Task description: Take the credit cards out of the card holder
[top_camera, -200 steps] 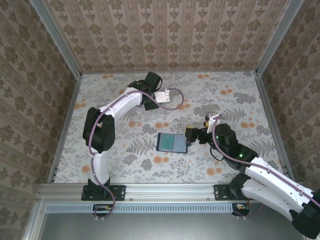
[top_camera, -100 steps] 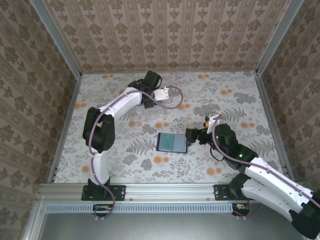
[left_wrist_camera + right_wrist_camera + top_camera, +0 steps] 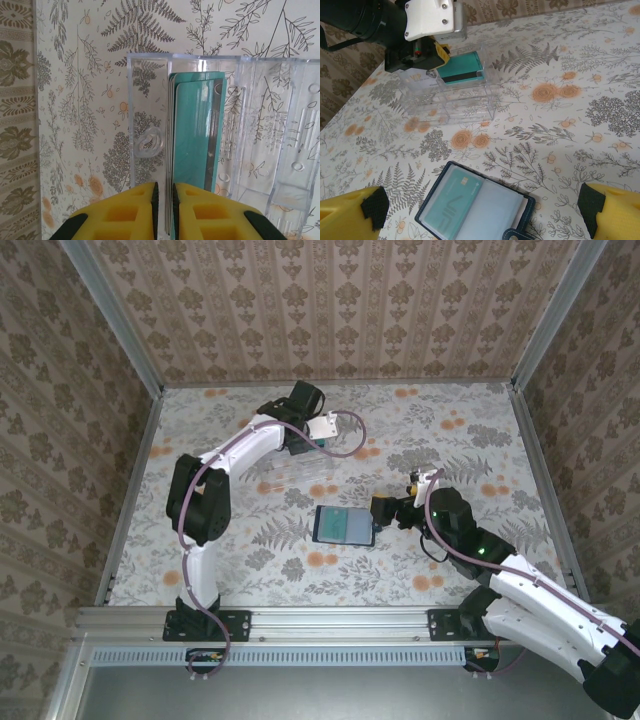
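A table with a fern-and-flower cover holds a flat dark navy folding wallet, lying open.
One teal plastic card sits tucked in the wallet's 9 o'clock half. The right gripper is at the wallet's 3 o'clock, with its fingers spread wide and nothing in them. At the wallet's 11 o'clock, the left gripper is almost closed, at the edge of a stack of teal cards that stands in a clear plastic box.
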`<state>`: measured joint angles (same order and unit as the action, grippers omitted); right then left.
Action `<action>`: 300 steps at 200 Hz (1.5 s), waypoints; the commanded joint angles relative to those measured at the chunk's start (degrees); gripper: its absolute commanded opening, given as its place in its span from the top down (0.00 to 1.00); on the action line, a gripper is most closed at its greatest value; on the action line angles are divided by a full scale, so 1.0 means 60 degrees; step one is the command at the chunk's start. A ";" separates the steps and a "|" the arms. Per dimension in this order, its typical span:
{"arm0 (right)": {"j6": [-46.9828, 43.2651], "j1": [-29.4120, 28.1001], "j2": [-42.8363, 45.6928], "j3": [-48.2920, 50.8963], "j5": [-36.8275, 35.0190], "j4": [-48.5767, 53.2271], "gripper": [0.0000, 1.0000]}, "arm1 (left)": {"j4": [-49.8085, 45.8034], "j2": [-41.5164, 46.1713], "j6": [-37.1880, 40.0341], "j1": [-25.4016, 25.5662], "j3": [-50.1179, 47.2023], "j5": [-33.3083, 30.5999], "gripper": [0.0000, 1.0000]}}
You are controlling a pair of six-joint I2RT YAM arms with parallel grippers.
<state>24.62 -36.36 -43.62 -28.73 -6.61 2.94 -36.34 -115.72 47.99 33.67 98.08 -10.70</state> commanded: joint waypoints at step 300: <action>0.0665 -0.0730 -0.7035 -0.1774 0.0455 0.1190 0.84 | 0.5617 0.6647 -1.5233 0.1332 -0.9969 0.3645 0.46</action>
<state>27.64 -40.58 -83.99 -39.22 -1.34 8.21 -9.32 -73.76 -37.95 39.46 39.77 12.19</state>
